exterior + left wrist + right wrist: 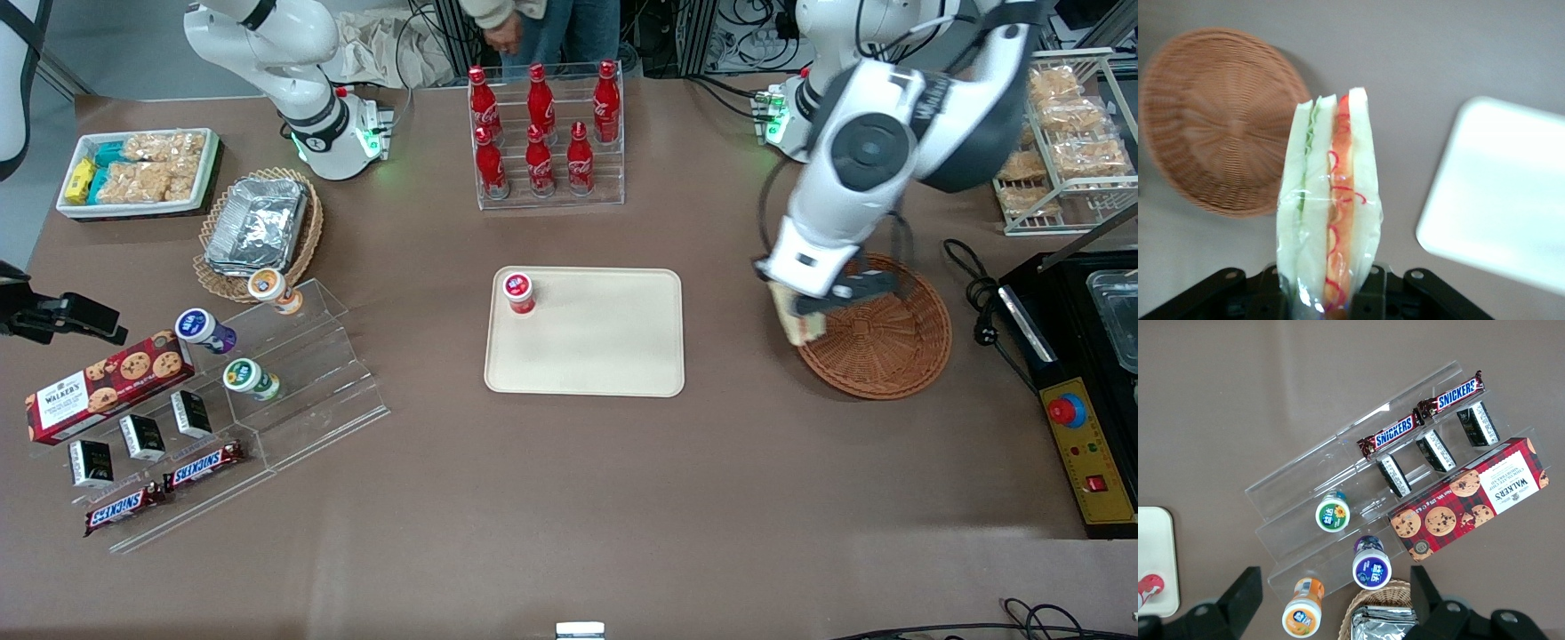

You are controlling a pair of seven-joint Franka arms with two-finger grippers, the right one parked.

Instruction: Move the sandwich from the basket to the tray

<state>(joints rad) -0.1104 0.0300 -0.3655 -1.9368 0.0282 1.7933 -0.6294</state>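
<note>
1. Wrapped sandwich (1328, 207) is pinched in your gripper (1328, 293), lifted over the basket (880, 333) edge.
2. Carry it level to the tray (605, 356).
3. Set it clear of the red cup (518, 292).

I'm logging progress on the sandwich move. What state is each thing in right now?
Sandwich: wrapped in clear film, held upright in the claw, lifted clear of the basket.
Claw: shut on the sandwich, above the basket's edge nearest the tray.
Basket: empty.
Tray: holds only a red-lidded cup in one corner.
</note>
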